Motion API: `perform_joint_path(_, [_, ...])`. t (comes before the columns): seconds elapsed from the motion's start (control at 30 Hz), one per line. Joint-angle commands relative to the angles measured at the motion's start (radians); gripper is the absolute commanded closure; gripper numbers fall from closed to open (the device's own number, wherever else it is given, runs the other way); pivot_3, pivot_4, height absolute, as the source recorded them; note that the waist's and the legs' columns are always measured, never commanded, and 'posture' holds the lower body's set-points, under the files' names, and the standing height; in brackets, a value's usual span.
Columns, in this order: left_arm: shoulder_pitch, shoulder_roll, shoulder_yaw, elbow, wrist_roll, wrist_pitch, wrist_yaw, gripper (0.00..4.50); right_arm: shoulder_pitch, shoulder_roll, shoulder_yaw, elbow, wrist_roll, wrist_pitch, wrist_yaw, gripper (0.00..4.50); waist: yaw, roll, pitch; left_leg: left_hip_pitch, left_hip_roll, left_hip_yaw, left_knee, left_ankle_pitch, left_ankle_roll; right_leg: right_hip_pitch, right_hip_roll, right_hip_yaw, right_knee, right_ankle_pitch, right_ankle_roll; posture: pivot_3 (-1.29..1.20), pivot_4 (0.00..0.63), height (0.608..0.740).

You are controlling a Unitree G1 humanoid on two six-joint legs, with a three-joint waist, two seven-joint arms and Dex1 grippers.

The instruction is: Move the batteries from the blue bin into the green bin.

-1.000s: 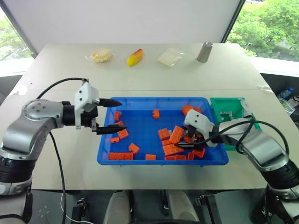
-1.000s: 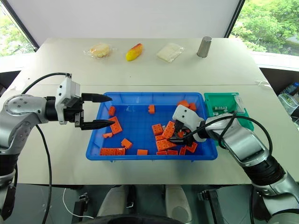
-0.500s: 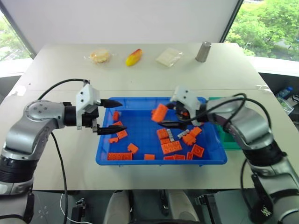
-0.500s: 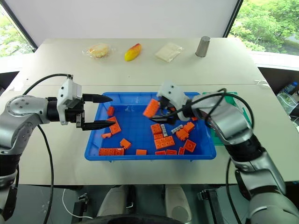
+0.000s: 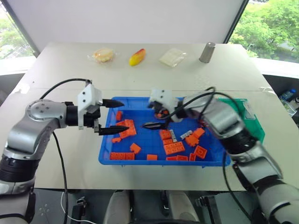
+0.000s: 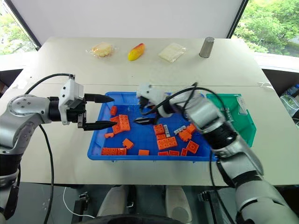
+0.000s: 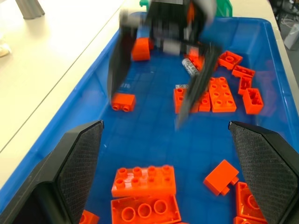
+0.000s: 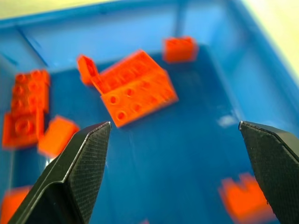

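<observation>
The right hand [image 6: 146, 115] hangs over the middle of the blue bin [image 6: 100, 134], its two black fingers spread wide with nothing between them; a second ago it was low in the bin's right end among the orange bricks [image 6: 166, 143], half a second ago it was carrying one large orange brick leftward, and now that brick [image 6: 124, 122] lies in the bin's left part, just off the left hand's lower finger. The left hand [image 6: 97, 112] hovers at the bin's left rim, fingers apart and empty, where it was a second ago. Clearing that brick has bared the batteries [image 6: 179, 129]: two or three small silver cylinders lie on the blue floor in the right half, close beside the brick pile, plain in the left wrist view too [image 7: 190, 66]. I judge this a sorting move, not a transfer; no battery has left the blue bin in this second, and the right hand now stands well to the left of them. The green bin [image 6: 245, 128] sits just beside the blue bin's right end, with something small and pale inside that I cannot make out. Both bins rest on a pale table [image 6: 56, 65]; along its far side lie a wrapped bun [image 6: 103, 49], a yellow-red fruit [image 6: 136, 52], a clear packet [image 6: 171, 52] and a grey metal cup [image 6: 206, 47]. Windows with green trees stand at either side.
</observation>
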Motion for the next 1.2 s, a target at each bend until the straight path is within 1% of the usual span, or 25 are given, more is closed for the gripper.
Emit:
perform_joint_path(0.03, [0.001,0.010,0.023,-0.022,-0.007,-0.010,-0.002,0.00,0.073,-0.089,-0.049,-0.115,0.028,0.041,0.023,0.01,-0.001,0.000,0.000,0.000,0.000,0.000,0.000,0.000,0.000,0.000,0.000,0.000,0.000,-0.001,-0.001,0.00,0.150,0.740])
perform_joint_path(0.13, [-0.007,0.008,0.021,-0.015,-0.005,-0.010,0.000,0.00,0.137,-0.137,-0.076,-0.154,0.038,0.059,0.014,0.01,-0.011,0.000,0.000,0.001,0.001,0.000,0.000,0.000,0.000,0.000,0.002,0.000,0.001,-0.001,-0.001,0.00,0.150,0.740])
perform_joint_path(0.27, [-0.016,0.005,0.018,-0.009,-0.004,-0.011,-0.001,0.00,0.203,-0.176,-0.061,-0.141,-0.007,0.007,-0.013,0.01,-0.008,0.000,0.000,0.002,0.001,-0.001,0.000,0.000,0.000,0.000,0.003,0.000,0.002,-0.001,-0.002,0.00,0.150,0.740])
perform_joint_path(0.47, [-0.040,-0.001,0.008,0.005,-0.001,-0.013,-0.005,0.00,0.209,-0.133,-0.010,-0.034,-0.086,-0.081,-0.061,0.01,-0.005,0.000,0.000,0.002,0.001,0.000,0.000,0.000,0.000,0.000,0.003,0.001,0.001,-0.001,-0.002,0.00,0.150,0.740])
perform_joint_path(0.57, [-0.046,0.000,0.008,0.007,-0.002,-0.011,-0.009,0.00,0.231,-0.144,0.019,0.000,-0.126,-0.141,-0.051,0.01,-0.004,0.000,0.000,0.002,0.001,-0.001,0.000,0.000,0.000,0.000,0.003,0.001,0.001,-0.001,-0.002,0.00,0.150,0.740])
perform_joint_path(0.7, [-0.044,0.001,0.011,0.007,-0.002,-0.010,-0.010,0.00,0.262,-0.167,0.020,-0.005,-0.148,-0.175,-0.034,0.01,-0.003,-0.001,-0.001,0.003,0.001,-0.001,0.000,0.000,0.000,0.002,0.003,0.001,0.001,-0.001,-0.002,0.00,0.150,0.740])
perform_joint_path(0.93, [-0.010,0.007,0.016,-0.019,-0.012,-0.003,-0.018,0.00,0.287,-0.199,-0.035,-0.153,-0.090,-0.052,-0.001,0.01,-0.004,-0.001,-0.001,0.003,0.001,-0.001,0.000,0.000,0.000,0.002,0.002,0.001,0.001,-0.001,-0.002,0.00,0.150,0.740])
perform_joint_path(1.1, [-0.001,0.000,0.015,-0.024,-0.009,-0.008,-0.014,0.00,0.290,-0.206,-0.045,-0.156,-0.095,-0.017,-0.019,0.01,-0.003,-0.001,0.000,0.003,0.001,-0.001,0.000,0.000,0.000,0.002,0.002,0.000,0.001,-0.001,-0.002,0.00,0.150,0.740])
perform_joint_path(1.2, [0.005,0.000,0.017,-0.029,-0.010,-0.007,-0.013,0.00,0.287,-0.218,-0.107,-0.195,-0.053,0.030,-0.014,0.01,-0.003,-0.001,0.000,0.002,0.001,-0.001,0.000,0.000,0.000,0.002,0.002,0.000,0.000,-0.001,-0.002,0.00,0.150,0.740])
